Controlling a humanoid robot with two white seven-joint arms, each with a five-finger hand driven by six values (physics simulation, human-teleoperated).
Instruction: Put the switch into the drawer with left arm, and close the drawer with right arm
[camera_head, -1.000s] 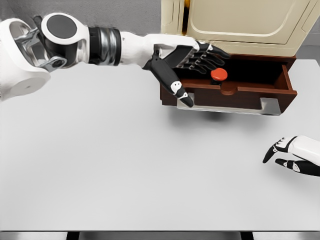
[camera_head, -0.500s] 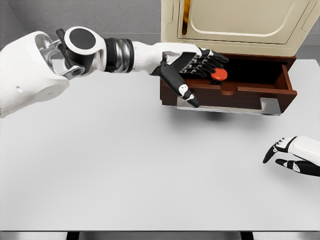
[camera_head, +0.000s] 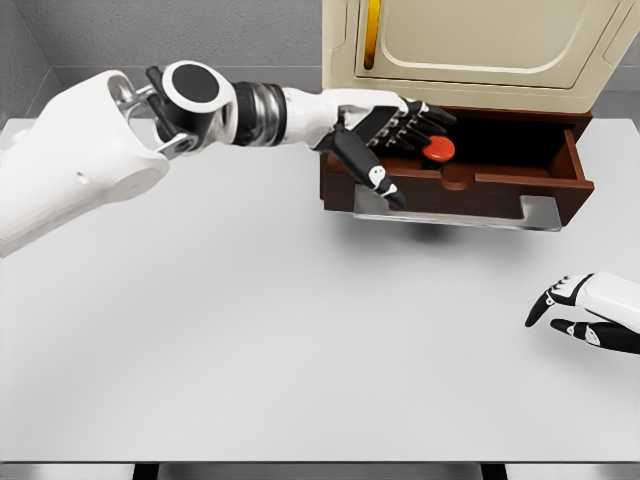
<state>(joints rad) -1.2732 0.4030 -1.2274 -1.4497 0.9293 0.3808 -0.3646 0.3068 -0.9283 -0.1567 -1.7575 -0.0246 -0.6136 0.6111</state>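
Note:
The switch (camera_head: 437, 150), with its red round button on a dark base, lies inside the open dark-brown drawer (camera_head: 470, 190) under the cream cabinet. My left hand (camera_head: 395, 135) hovers over the drawer's left end, fingers spread and holding nothing, fingertips just left of the switch and thumb hanging over the drawer front. My right hand (camera_head: 570, 310) rests low at the right edge of the table, fingers relaxed and apart, well away from the drawer.
A cream cabinet (camera_head: 480, 50) stands at the back right above the drawer. The drawer's grey handle (camera_head: 455, 212) juts toward me over the white table (camera_head: 250, 330). My left upper arm fills the upper left.
My left arm's shoulder and elbow have swung right and down into view; the hand has stayed over the drawer's left end, shifting slightly. The switch and my right hand have not moved.

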